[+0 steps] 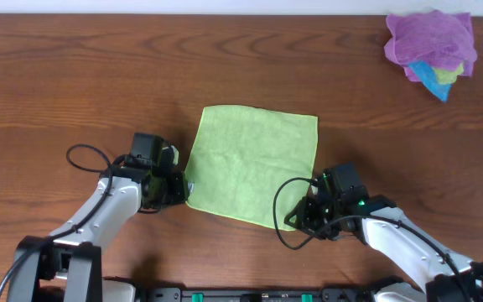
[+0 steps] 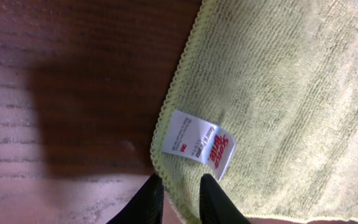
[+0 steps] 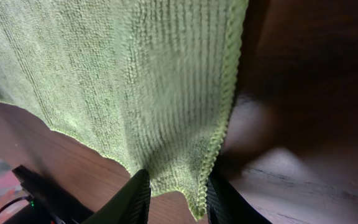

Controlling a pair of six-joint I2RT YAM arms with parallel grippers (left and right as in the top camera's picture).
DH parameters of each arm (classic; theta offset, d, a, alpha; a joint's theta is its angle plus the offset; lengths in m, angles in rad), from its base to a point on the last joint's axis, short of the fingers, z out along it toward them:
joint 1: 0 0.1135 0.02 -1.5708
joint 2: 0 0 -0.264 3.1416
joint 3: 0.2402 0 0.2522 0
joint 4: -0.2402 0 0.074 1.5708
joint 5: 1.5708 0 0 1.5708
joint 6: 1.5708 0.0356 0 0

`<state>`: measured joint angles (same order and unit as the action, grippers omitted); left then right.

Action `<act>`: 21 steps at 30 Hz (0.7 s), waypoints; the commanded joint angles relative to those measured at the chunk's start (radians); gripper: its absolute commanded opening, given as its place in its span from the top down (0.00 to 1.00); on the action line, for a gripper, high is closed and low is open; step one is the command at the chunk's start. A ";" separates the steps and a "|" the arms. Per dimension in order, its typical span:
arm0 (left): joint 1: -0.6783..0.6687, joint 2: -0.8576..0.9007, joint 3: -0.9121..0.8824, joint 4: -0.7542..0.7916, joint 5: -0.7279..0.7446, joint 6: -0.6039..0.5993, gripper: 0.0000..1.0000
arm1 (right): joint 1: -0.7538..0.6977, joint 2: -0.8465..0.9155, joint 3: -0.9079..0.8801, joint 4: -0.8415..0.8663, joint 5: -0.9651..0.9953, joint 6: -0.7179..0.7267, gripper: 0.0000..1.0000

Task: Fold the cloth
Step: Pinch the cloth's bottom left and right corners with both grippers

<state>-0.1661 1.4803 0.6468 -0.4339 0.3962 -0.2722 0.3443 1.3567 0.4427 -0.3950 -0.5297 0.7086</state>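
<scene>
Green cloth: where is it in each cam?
Overhead: the cloth lies flat, centre of the table.
Left wrist: fills the right side, white tag corner between left fingers.
Right wrist: fills the upper left, corner between right fingers.
Shared landmark: the brown wood table.

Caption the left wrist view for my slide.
Left gripper straddling the hem of the lime-green cloth beside its white Scotch-Brite tag, on the wooden table.
</scene>
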 commanded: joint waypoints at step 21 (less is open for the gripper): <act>0.003 0.038 0.154 -0.063 0.080 0.019 0.95 | -0.003 -0.079 0.064 -0.101 0.071 -0.001 0.99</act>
<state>-0.1661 1.5261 0.7120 -0.4759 0.4541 -0.2615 0.3431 1.3342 0.4568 -0.4767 -0.4866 0.7189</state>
